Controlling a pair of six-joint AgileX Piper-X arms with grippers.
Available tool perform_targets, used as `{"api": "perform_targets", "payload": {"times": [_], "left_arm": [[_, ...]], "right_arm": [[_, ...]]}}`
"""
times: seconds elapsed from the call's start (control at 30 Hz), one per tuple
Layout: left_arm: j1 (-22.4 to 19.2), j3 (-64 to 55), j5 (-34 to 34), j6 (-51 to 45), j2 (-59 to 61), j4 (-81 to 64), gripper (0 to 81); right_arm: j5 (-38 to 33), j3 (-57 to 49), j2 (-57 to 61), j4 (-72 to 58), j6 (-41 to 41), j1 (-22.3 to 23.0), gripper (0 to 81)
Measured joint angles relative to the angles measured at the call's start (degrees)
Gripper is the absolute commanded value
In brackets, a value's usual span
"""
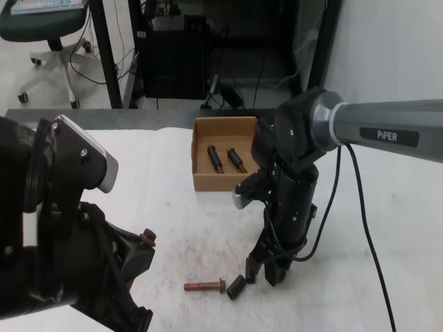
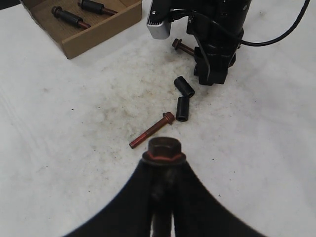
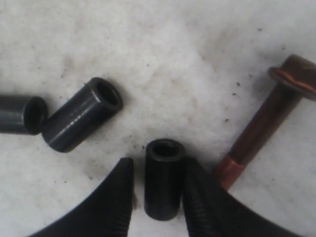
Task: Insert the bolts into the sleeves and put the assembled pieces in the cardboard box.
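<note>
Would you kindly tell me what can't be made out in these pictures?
1. The held bolt: shank mostly hidden inside the left gripper, left wrist view.
2. The far bolt: tip hidden behind the right arm, left wrist view.
3. The edge sleeve: cut off by the frame edge, right wrist view.

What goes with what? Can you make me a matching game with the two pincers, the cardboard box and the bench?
Things:
1. left pincer
2. right pincer
3. cardboard box
4. bench

What goes with it:
a. two assembled pieces lying inside
b. a black sleeve between its open jaws
c. a reddish bolt gripped tight
d. loose bolts and sleeves lying on it

Pairs: 1-c, 2-b, 3-a, 4-d
</note>
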Motion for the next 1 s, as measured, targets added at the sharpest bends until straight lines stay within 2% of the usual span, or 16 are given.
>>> {"api": "perform_targets", "payload": {"times": [0.57, 0.6, 0.63, 0.7, 1.0], "left_arm": [[0.0, 0.0, 0.0, 0.0, 0.0, 0.0, 0.3], [0.0, 0.0, 0.0, 0.0, 0.0, 0.0, 0.3], [0.0, 0.0, 0.0, 0.0, 0.0, -0.1, 0.3], [0.0, 0.0, 0.0, 0.0, 0.0, -0.1, 0.3], [0.0, 0.0, 0.0, -0.5, 0.0, -2.5, 0.3]], "right_arm": [[1.8, -0.1, 0.0, 0.9, -0.4, 0.2, 31.1], [1.8, -0.1, 0.0, 0.9, -0.4, 0.2, 27.7], [1.8, -0.1, 0.0, 0.9, -0.4, 0.2, 20.9], [2.2, -0.1, 0.0, 0.9, -0.4, 0.2, 1.1], [1.7, 0.3, -1.3, 1.1, -0.4, 0.2, 0.8]]}}
